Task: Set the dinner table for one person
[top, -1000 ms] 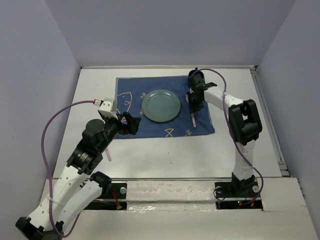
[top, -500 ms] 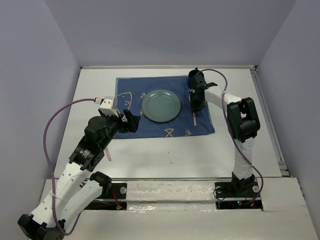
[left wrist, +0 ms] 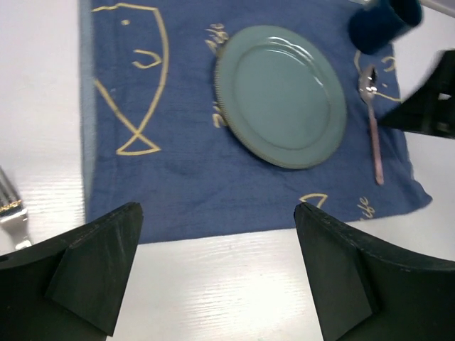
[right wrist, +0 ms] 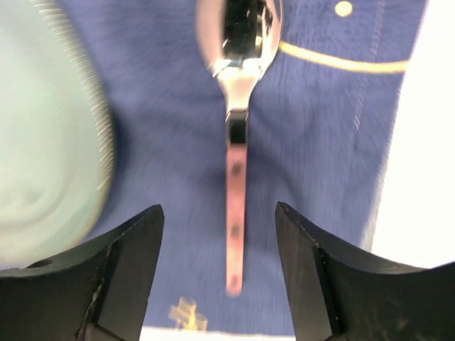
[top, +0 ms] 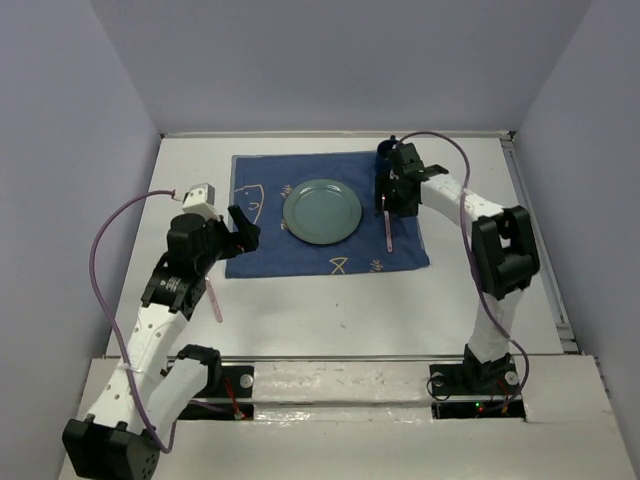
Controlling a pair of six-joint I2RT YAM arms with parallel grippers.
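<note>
Above the spoon, right gripper hangs, jaws apart.

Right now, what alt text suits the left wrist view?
A green plate sits on a blue fish-print cloth, a spoon right of it and a dark cup beyond the spoon. A fork lies off the cloth on the white table; the open left claw frames the bottom.

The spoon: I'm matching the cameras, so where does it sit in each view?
Top external: the spoon lies right of centre, on the blue cloth.
Left wrist: upper right.
Right wrist: centre, bowl at top.
Shared landmark: the green plate, left of it in every view.
</note>
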